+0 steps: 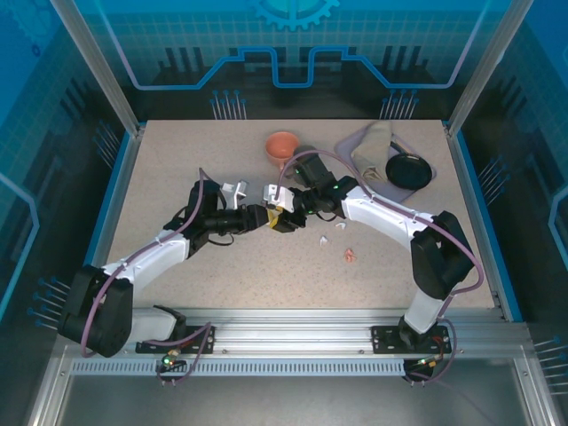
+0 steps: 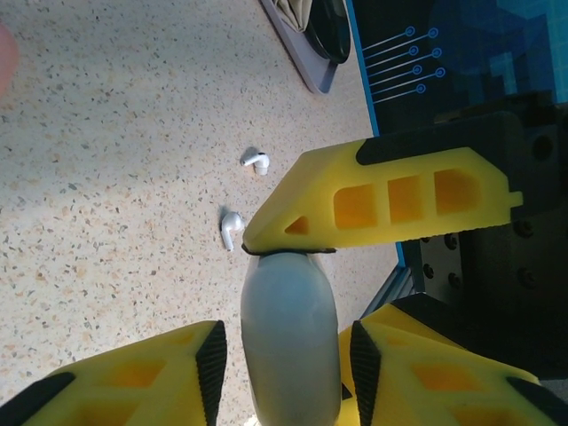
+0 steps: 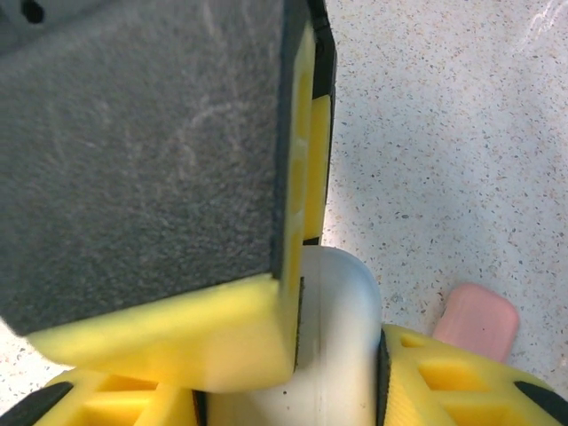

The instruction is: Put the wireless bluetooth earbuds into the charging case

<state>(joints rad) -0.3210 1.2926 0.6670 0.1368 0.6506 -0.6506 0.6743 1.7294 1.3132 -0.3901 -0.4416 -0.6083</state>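
Note:
The white charging case (image 2: 288,342) hangs above the table at the centre, where both arms meet. My right gripper (image 3: 293,382) is shut on the case (image 3: 342,337), its pad pressed to the case's side. One of its yellow fingers (image 2: 382,200) lies across the case's far end. My left gripper (image 2: 286,335) straddles the same case, with a thin gap showing at each pad. Two white earbuds (image 2: 256,161) (image 2: 232,229) lie loose on the table just past the case. From above they sit right of the grippers (image 1: 325,240) (image 1: 337,227), with a pink rounded piece (image 1: 351,256) beside them.
An orange bowl (image 1: 282,146) stands at the back centre. A grey tray (image 1: 355,142) with a cloth and a black dish (image 1: 408,170) sits at the back right. A salmon-pink rounded piece (image 3: 479,321) lies on the table by my right gripper.

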